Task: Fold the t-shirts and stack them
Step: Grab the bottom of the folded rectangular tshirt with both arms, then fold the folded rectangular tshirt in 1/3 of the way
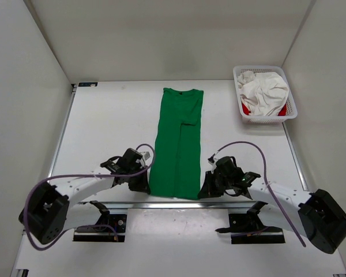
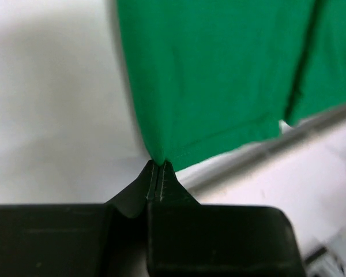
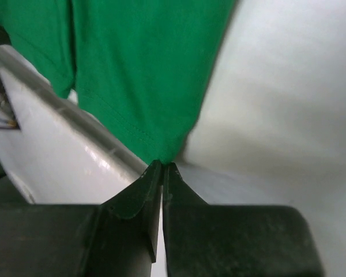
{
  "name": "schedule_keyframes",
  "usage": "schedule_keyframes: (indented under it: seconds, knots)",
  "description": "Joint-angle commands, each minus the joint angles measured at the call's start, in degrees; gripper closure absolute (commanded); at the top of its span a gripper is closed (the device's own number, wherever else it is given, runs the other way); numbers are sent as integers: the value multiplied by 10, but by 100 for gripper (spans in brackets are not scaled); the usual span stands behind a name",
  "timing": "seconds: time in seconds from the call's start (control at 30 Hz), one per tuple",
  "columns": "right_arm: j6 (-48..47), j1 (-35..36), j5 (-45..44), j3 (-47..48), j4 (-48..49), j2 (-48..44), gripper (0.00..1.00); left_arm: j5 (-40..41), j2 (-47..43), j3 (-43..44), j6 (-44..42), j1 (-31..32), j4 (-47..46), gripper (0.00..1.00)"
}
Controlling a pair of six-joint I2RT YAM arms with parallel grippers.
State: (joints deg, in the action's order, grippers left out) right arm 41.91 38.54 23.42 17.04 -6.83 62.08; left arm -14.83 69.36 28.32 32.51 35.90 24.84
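At table (image 1: 112,124) centre: green t-shirt (image 1: 179,141), long strip. Left gripper (image 2: 158,171) pinches 7 o'clock hem corner, right gripper (image 3: 162,169) pinches 5 o'clock corner.

Stands open over bare table (image 1: 109,121) left of the shirt (image 1: 179,144) and between it and the far-right basket (image 1: 293,107), with walls (image 1: 23,104) closing three sides and left arm (image 1: 86,184) and right arm (image 1: 271,196) crowding the near edge beside the hem.
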Motion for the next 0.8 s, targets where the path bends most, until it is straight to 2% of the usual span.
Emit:
schedule_keyframes:
  seconds: [0.0, 0.13, 0.27, 0.43, 0.53, 0.77]
  knots:
    - [7, 1, -16, 21, -78, -45, 100, -36, -67, 8, 16, 7, 71, 100]
    - [-67, -103, 2, 98, -93, -21, 100, -15, -57, 91, 13, -42, 61, 100]
    - [-145, -167, -11, 209, -80, 81, 100, 12, 48, 205, 13, -69, 0, 100]
    - [-193, -219, -29, 361, -72, 216, 100, 36, 226, 372, 4, -86, -15, 100]
    - [-199, -239, -27, 438, -73, 301, 100, 57, 297, 450, 5, -100, -8, 100]
    - [-208, -262, -22, 541, -70, 416, 100, 79, 379, 523, 10, -133, -17, 100]
